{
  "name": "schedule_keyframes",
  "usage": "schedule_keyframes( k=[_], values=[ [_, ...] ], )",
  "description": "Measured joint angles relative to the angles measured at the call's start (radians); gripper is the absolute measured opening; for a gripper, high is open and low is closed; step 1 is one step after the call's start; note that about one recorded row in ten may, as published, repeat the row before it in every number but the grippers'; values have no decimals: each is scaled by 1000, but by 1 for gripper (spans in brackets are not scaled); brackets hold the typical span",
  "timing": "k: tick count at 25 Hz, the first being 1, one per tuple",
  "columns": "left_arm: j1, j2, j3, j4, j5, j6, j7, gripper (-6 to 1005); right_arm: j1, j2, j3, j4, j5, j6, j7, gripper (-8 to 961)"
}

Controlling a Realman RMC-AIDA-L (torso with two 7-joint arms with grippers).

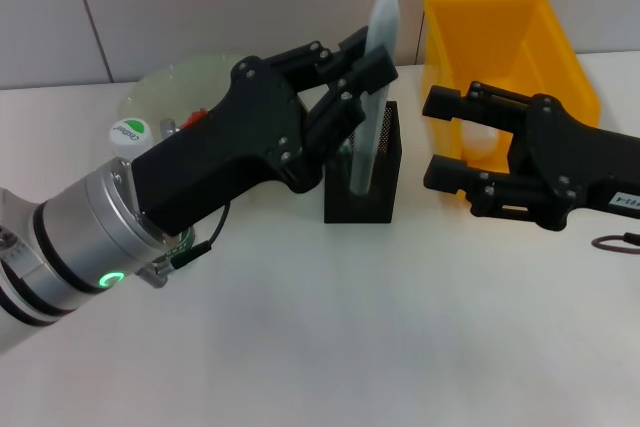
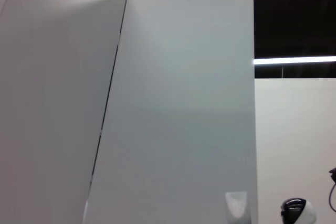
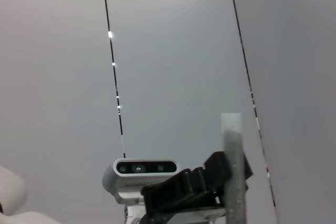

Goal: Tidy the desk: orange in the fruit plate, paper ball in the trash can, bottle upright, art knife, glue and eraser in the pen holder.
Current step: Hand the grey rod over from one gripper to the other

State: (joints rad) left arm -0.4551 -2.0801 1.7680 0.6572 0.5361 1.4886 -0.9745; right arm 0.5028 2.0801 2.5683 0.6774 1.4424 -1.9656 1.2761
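Observation:
My left gripper [image 1: 362,72] is shut on the mint-green art knife [image 1: 378,47] and holds it upright over the black mesh pen holder [image 1: 385,187]. The knife's lower end is in the air, clear of the holder. In the right wrist view the knife [image 3: 231,166] stands beside the left gripper's fingers [image 3: 195,184]. My right gripper [image 1: 440,139] hangs open and holds nothing, just in front of the yellow trash can [image 1: 520,42]. A white lump [image 1: 483,150], the paper ball as far as I can tell, lies in the can. The glue and the eraser are out of view.
The pale green fruit plate [image 1: 170,82] stands at the back left, half hidden by my left arm. A red sliver of the orange [image 1: 196,115] and the bottle's white cap [image 1: 128,132] show beside that arm. A dark cable [image 1: 618,243] lies at the right edge.

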Motion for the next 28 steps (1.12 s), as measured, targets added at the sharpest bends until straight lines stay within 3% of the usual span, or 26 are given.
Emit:
schedule_keyframes(
  k=[28],
  values=[
    [-10, 0, 14, -10, -10, 15, 19, 187, 57, 5, -11, -48, 15, 4, -33, 774]
  ],
)
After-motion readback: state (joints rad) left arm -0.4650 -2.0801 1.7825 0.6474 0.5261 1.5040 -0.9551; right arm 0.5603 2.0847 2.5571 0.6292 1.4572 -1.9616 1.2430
